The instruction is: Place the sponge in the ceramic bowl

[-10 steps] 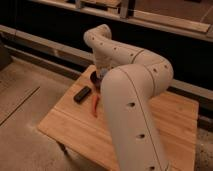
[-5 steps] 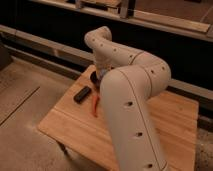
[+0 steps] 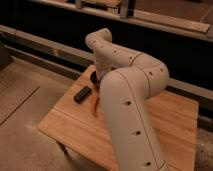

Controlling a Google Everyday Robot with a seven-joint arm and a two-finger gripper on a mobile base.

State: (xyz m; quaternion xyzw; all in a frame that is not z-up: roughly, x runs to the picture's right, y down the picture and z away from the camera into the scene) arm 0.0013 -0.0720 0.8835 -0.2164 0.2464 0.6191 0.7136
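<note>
The ceramic bowl (image 3: 93, 78) shows only as a dark reddish-brown sliver at the far left of the wooden table (image 3: 172, 117); most of it is behind my arm. My gripper (image 3: 99, 81) hangs down from the wrist right over the bowl and is shut. The white arm segments cover what lies beneath it. The sponge is hidden, and I cannot tell whether it is in the gripper or in the bowl.
A flat black rectangular object (image 3: 82, 94) lies on the table left of the bowl. A thin orange-red stick (image 3: 95, 106) lies just in front of it. My large white forearm (image 3: 127, 120) crosses the table's middle. A dark wall with a ledge runs behind the table.
</note>
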